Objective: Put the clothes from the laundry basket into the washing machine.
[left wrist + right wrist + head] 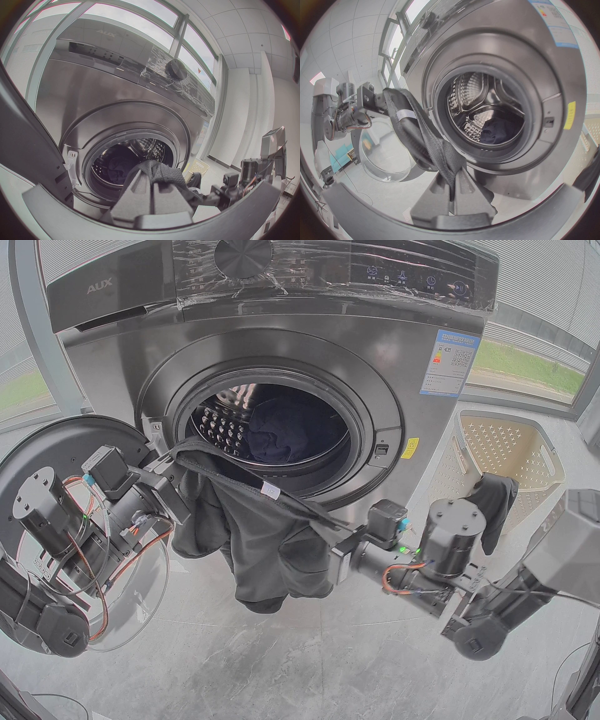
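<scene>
A dark grey garment (262,540) hangs stretched between my two grippers in front of the washing machine (269,352). My left gripper (172,460) is shut on its waistband at the left rim of the drum opening (269,427). My right gripper (325,529) is shut on the other end, lower and to the right. In the left wrist view the cloth (161,173) bunches over the shut fingers (137,193). In the right wrist view the garment (425,137) runs from my gripper (453,190) across to the left one (382,103). A dark blue garment (290,427) lies inside the drum.
The round glass door (81,534) stands swung open at the left, behind my left arm. A beige laundry basket (506,459) sits on the floor to the right of the machine, with a dark cloth (497,499) draped over its rim. Grey tiled floor lies below.
</scene>
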Controlling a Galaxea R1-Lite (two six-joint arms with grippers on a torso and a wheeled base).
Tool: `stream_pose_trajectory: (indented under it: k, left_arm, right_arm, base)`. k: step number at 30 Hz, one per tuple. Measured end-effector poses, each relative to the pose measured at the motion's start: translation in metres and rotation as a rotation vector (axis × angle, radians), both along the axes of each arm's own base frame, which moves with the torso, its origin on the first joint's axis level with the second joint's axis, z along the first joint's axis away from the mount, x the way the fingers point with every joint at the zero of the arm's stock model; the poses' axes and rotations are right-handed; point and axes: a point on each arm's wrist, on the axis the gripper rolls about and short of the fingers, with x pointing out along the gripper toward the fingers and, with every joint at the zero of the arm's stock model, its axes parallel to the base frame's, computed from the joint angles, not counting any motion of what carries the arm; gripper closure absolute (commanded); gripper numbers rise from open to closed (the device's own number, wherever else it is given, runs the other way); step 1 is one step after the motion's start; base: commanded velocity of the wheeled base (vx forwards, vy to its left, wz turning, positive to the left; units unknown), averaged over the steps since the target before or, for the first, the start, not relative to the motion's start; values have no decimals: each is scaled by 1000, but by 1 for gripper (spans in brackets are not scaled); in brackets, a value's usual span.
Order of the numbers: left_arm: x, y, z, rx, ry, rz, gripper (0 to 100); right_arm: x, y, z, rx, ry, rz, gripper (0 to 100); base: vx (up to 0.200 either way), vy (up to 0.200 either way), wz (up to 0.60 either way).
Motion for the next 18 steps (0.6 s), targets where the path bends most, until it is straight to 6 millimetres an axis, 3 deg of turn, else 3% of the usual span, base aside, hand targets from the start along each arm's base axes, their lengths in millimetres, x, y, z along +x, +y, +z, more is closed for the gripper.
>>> stream_pose_trajectory:
  k: [6, 18]
  left_arm:
    - [-7, 1, -4, 11, 20, -7, 100]
    - [-31, 5, 10, 1, 1, -39, 100]
  right_arm:
    - [0, -37, 34, 41, -76, -68, 100]
    - [-18, -55, 82, 183, -231, -73, 100]
  base:
    - [0, 0, 0]
    - [0, 0, 0]
